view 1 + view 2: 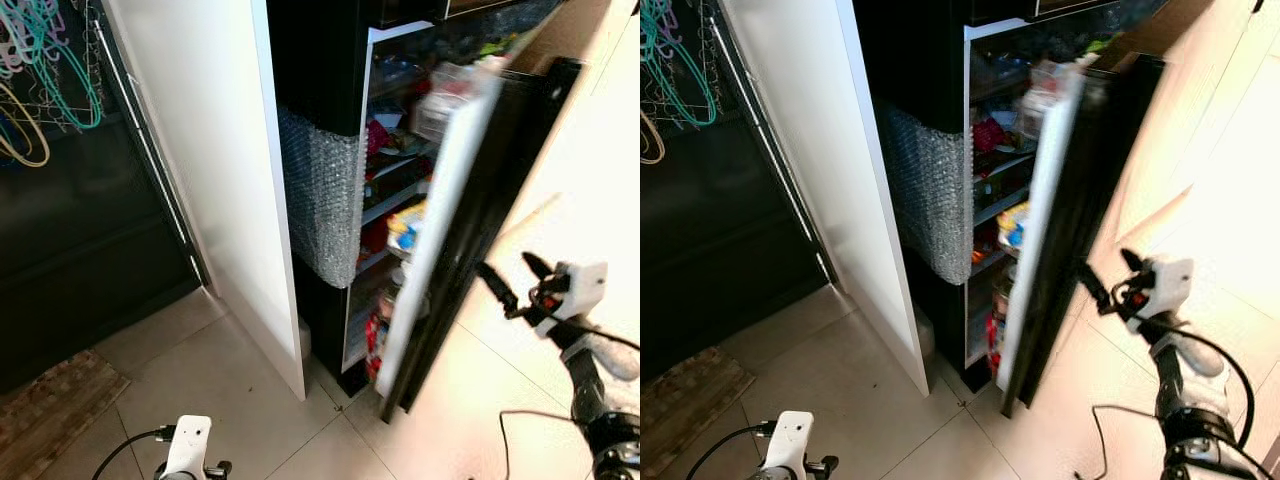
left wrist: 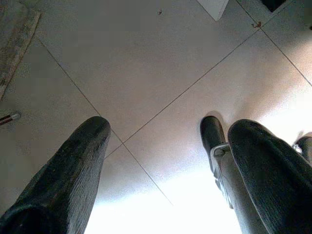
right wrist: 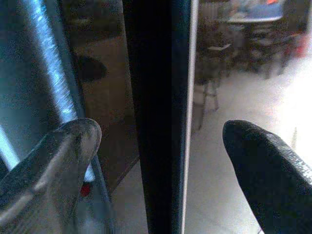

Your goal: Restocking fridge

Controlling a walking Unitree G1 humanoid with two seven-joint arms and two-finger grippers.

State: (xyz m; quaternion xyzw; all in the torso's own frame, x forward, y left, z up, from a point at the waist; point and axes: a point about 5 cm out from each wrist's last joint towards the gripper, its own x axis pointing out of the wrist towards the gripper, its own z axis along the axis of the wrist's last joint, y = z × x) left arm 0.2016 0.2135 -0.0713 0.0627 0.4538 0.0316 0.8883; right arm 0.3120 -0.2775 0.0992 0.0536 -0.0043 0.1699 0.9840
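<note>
**Right gripper reaching at the fridge door edge**

Head views: you're standing at the fridge with its door partly open and blurred. The shelves inside are holding packed food, too blurred to name. Bubble wrap is covering the fridge's side, next to a white panel. Your right gripper is sitting just beside the door's outer face, fingers spread, gripping nothing. No restock item is showing in either gripper.

Left wrist view: the left gripper is hanging idle over the tiled floor, fingers apart and empty.

Right wrist view: the right fingertips are both on the door's outer side, not touching. To do this well, you're probably best getting the edge centred between the fingers, hooking it squarely and swinging along the hinge arc, not yanking sideways.
</note>
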